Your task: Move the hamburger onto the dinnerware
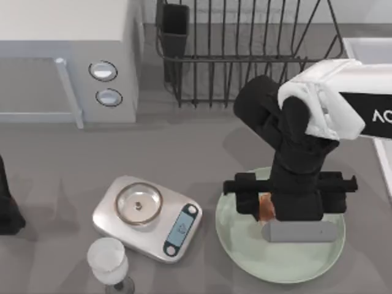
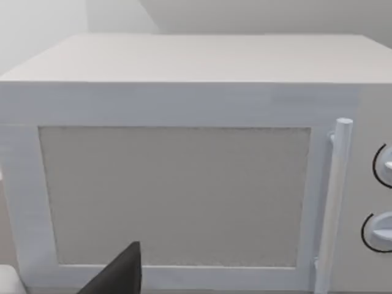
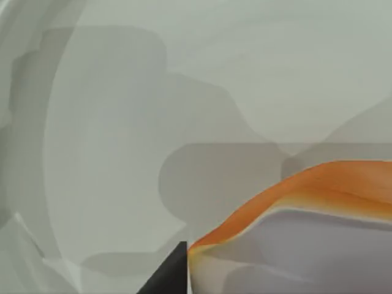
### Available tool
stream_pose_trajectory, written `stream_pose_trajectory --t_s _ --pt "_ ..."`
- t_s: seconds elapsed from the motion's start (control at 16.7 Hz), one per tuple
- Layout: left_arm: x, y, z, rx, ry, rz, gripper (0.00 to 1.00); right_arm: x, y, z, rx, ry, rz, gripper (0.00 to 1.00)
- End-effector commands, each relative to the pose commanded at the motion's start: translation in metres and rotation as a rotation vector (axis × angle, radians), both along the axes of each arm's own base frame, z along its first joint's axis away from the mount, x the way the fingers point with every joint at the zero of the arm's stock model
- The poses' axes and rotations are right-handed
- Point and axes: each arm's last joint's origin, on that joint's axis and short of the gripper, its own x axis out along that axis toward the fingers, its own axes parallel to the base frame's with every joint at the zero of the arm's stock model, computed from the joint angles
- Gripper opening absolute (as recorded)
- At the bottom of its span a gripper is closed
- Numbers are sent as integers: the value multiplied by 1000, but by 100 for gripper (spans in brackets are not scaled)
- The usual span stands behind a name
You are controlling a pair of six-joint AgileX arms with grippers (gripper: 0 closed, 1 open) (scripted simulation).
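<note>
Right gripper [image 1: 267, 209] low over pale green plate [image 1: 245, 245] at counter's right; jaws appear pinched on hamburger [image 1: 266, 207], orange edge just above plate floor. Scale [image 1: 177, 229] with bare steel pan and glass [image 1: 108, 260] left of plate. Left arm parked at left edge; jaw state cannot tell.

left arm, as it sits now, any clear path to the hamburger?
Probably not. The left arm is parked at the table's far left edge, and the right arm's end effector sits directly over the hamburger on the plate, with the scale between.
</note>
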Motion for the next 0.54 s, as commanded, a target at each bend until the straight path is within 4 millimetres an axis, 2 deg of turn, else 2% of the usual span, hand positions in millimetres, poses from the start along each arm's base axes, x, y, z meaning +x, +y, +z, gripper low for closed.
stream_pose_trajectory --t_s 0.18,0.54 --pt "0 0 0 0 0 0 100 0 0 0 0 0 0 98" --pt "0 0 0 0 0 0 100 0 0 0 0 0 0 100"
